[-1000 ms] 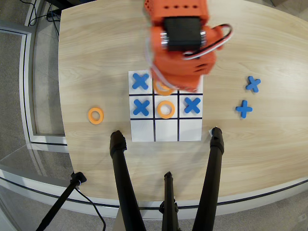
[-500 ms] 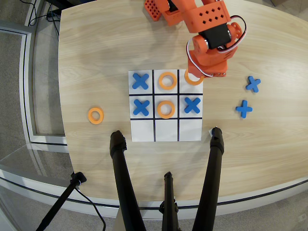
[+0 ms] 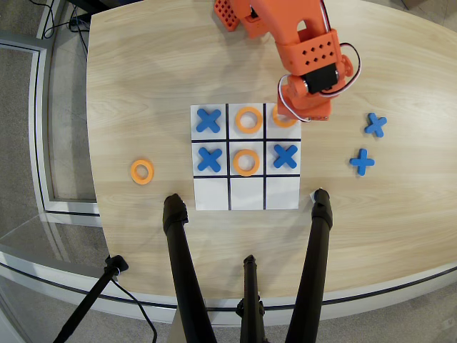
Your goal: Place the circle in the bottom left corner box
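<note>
3 blue crosses (image 3: pixel 208 121) lie on the white grid left of and below the jaws; 2 more blue crosses (image 3: pixel 375 125) lie to their right.

Orange circle (image 3: pixel 283 120) in my overhead view: flat, half hidden, in grid's top right corner box (image 3: pixel 283 123).

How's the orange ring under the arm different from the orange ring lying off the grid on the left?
The ring under the arm sits in the grid's top right cell; the loose ring lies on bare wood. The first is half hidden by the tool; the loose one shows whole. Both are flat, orange and round-holed.
</note>
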Robot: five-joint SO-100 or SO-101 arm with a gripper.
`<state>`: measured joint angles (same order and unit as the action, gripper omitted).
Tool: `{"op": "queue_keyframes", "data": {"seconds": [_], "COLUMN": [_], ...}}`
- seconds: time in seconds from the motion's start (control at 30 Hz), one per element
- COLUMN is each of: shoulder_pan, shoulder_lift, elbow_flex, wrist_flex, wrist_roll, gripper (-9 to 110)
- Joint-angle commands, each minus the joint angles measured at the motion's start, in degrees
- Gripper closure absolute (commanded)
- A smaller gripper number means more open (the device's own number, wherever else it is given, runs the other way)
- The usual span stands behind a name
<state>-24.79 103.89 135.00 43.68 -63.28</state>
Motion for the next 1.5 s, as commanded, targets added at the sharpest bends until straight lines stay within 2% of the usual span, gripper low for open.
{"op": "queue_keyframes", "data": {"seconds": [0.0, 0.47, 0.63, 0.77, 1.07, 1.27, 1.47], "shoulder_pan": [1.23, 1.93, 2.29, 2.9, 4.31, 5.01, 8.88], "shoulder_lift": [-1.14, -4.13, -3.43, -2.29, 2.55, 12.39, 36.12], "elbow_flex": [-3.16, -3.6, -3.69, -4.39, -14.06, -18.46, -0.97], "wrist_flex": [-1.14, -2.81, -2.29, -2.11, 6.86, 17.84, 22.76], "wrist_roll": [-0.18, -1.41, -3.08, -3.34, -3.43, -3.43, -9.05], "gripper": [102, 101, 91, 91, 90, 90, 90]}}
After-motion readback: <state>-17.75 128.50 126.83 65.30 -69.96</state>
